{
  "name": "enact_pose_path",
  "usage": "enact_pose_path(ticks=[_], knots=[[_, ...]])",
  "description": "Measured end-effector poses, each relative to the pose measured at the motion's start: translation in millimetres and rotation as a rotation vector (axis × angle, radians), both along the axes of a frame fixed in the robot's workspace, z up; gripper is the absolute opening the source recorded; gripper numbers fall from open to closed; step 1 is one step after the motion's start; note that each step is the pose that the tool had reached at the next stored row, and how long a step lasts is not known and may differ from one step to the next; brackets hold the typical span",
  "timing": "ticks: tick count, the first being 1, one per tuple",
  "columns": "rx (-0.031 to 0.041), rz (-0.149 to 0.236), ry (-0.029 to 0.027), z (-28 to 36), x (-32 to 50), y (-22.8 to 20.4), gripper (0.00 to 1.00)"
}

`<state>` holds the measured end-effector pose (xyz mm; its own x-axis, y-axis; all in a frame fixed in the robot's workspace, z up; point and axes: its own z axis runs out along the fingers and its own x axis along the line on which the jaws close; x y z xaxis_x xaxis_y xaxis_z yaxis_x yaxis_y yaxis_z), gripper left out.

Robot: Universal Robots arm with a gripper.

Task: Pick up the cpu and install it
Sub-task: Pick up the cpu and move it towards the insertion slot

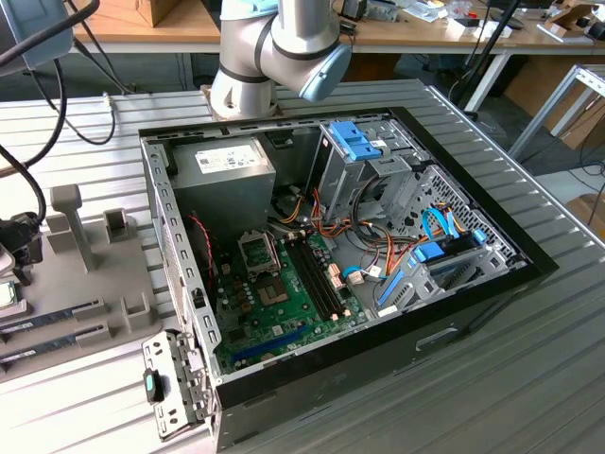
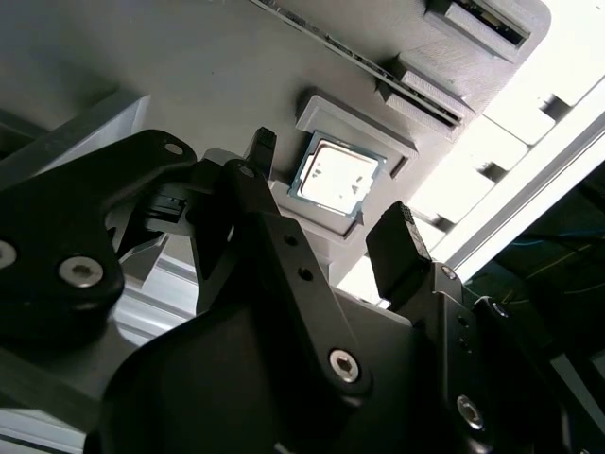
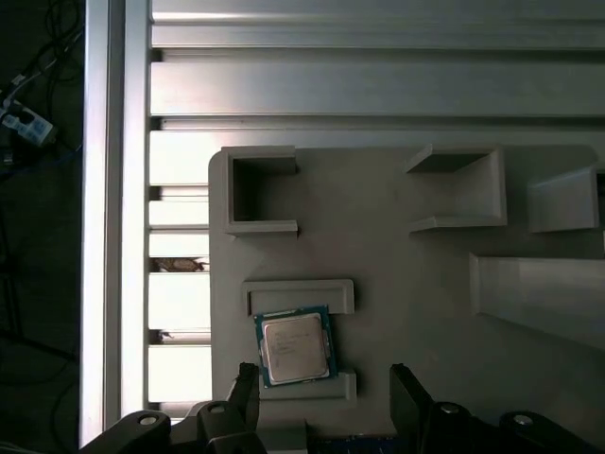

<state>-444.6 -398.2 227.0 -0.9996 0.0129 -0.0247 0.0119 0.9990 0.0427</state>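
Cpu [image 3: 295, 345] with a silvery lid and a thin green rim lies flat in a shallow seat of a grey moulded holder [image 3: 397, 274], framed by two low raised ledges [image 3: 299, 295] on opposite sides. In the second wrist view the same cpu [image 2: 336, 177] shows bright in its recess. The holder rests on a worktop [image 3: 378, 85] of slotted aluminium rails. The jaws are spread wide and hold nothing. Their dark fingertips [image 2: 397, 232] stand one to each side of the chip, and in the first wrist view a clear gap shows only between the right tip and the chip's edges. In the exterior view the grey holder [image 1: 95, 274] sits at the exterior view's left, just beside an open computer case [image 1: 454, 322] on the same worktop [image 1: 539, 369]. Inside the case a green motherboard [image 1: 284, 298] lies flat. A grey power-supply box [image 1: 222, 165] stands in the far corner, below the base joints of the arm [image 1: 274, 47]. Two long narrow sticks [image 1: 57, 312] lie in slots of the holder.
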Motion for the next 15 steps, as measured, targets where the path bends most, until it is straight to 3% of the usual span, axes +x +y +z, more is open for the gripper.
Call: enact_pose_path(ticks=[15], knots=[[0.0000, 0.001, 0.0000, -3.5, 0.0, 0.0, 0.66]])
